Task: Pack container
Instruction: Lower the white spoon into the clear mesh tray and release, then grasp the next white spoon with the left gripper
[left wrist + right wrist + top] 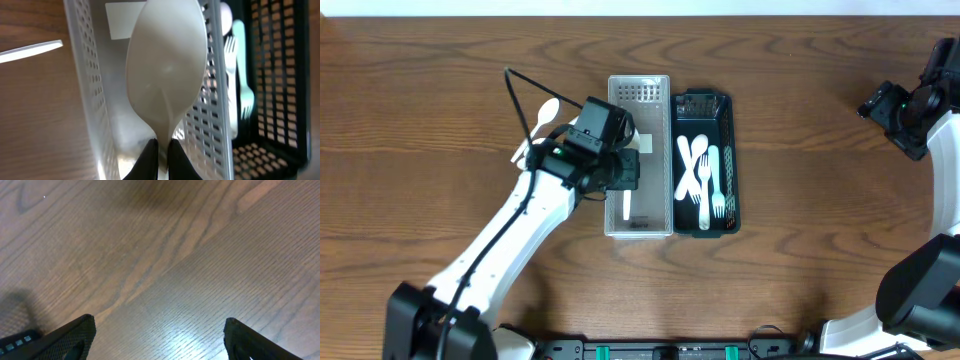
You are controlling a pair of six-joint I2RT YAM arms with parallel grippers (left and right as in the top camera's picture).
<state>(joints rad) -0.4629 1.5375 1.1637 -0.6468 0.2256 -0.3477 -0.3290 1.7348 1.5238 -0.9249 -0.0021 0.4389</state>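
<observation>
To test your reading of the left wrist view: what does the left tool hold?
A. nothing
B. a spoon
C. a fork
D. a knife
B: the left tool is shut on the handle of a spoon, whose bowl hangs over the white basket.

Handle of the spoon (165,75) cut off by the bottom edge, within the left hand (162,150).

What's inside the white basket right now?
A white spoon, pinched by the left fingers, hangs over the white basket, and a paper label lies on its floor. The left gripper hides the middle, so other contents cannot be told.
</observation>
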